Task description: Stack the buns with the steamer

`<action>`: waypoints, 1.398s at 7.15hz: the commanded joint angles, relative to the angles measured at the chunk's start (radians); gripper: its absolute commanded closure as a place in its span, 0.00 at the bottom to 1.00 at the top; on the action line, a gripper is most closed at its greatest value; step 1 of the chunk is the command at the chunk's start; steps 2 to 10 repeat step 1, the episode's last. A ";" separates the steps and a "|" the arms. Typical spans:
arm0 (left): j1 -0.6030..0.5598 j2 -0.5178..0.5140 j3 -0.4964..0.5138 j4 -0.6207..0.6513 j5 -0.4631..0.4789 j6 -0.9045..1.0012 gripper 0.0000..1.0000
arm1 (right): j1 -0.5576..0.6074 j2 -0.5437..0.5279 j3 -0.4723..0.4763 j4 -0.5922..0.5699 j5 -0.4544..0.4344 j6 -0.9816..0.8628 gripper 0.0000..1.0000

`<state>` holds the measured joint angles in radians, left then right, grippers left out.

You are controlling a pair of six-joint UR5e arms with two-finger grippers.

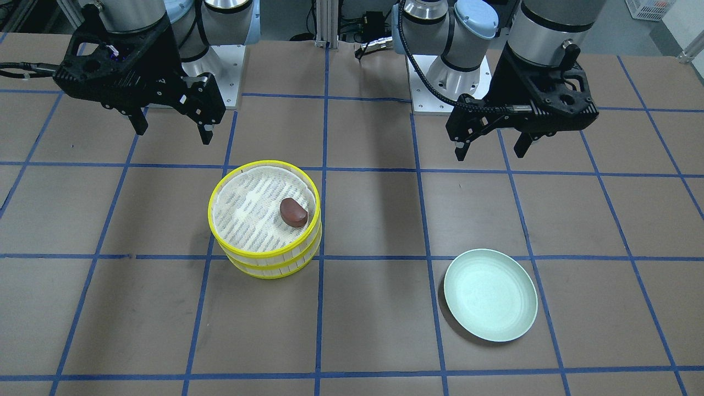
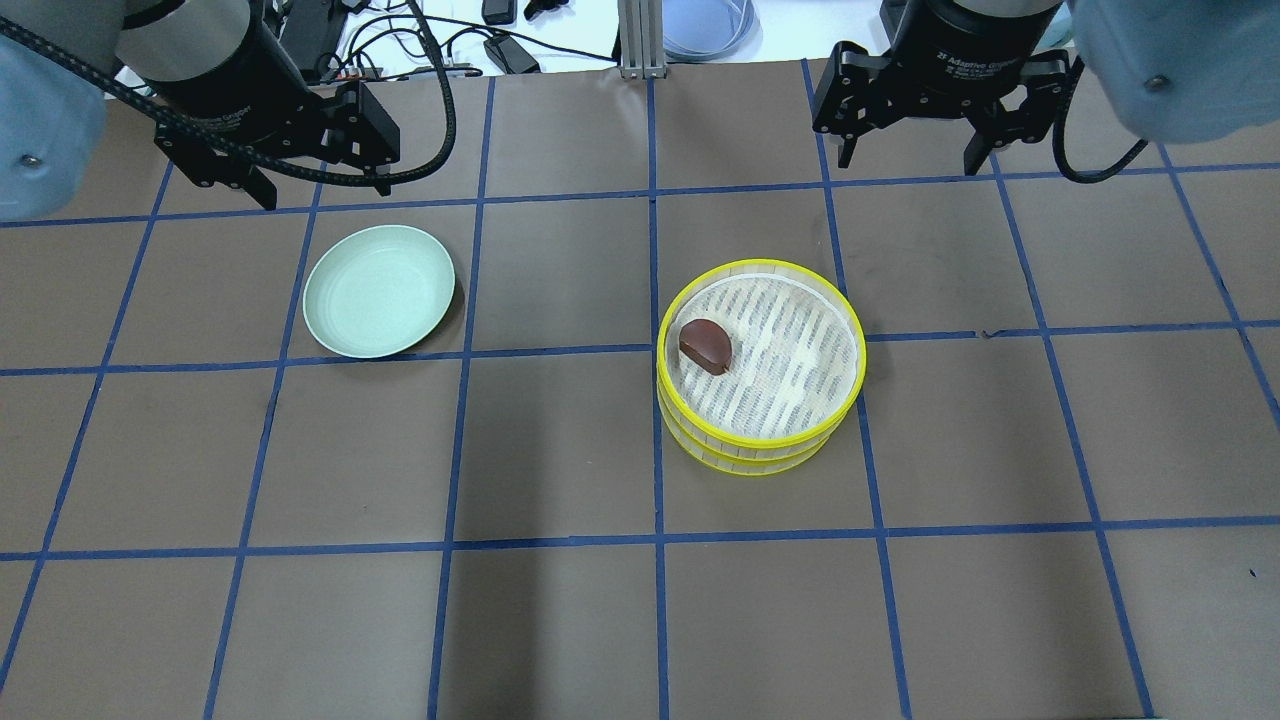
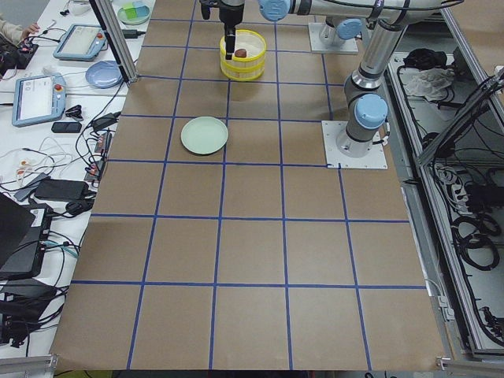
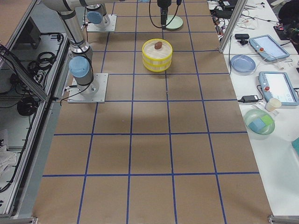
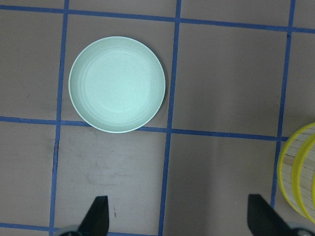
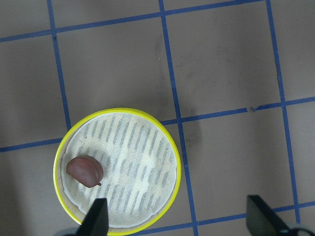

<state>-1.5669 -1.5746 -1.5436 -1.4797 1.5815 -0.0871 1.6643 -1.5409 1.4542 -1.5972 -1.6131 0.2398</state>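
1. The right gripper (image 2: 907, 160) hangs open and holds nothing, and so does the left gripper (image 2: 325, 195).
2. The dark reddish-brown glossy oval bun (image 2: 705, 345) lies in the top tier of the yellow-rimmed slatted steamer (image 2: 745, 455), forward of the right gripper, the nearer one.

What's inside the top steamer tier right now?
The top tier holds only the brown bun, near its rim. The lower tier is covered, its inside unseen.

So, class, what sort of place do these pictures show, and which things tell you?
Most likely a robotics lab workcell: a left arm and a right arm are bolted to a table marked with a blue tape grid, and beside it lie control pendants and loose cables.
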 commanded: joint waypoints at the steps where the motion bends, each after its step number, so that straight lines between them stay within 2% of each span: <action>1: -0.001 0.022 -0.044 -0.005 0.005 0.000 0.00 | 0.000 0.002 0.000 -0.001 -0.004 -0.004 0.00; 10: -0.001 0.022 -0.044 -0.005 0.005 0.000 0.00 | 0.000 0.002 0.000 -0.001 -0.004 -0.004 0.00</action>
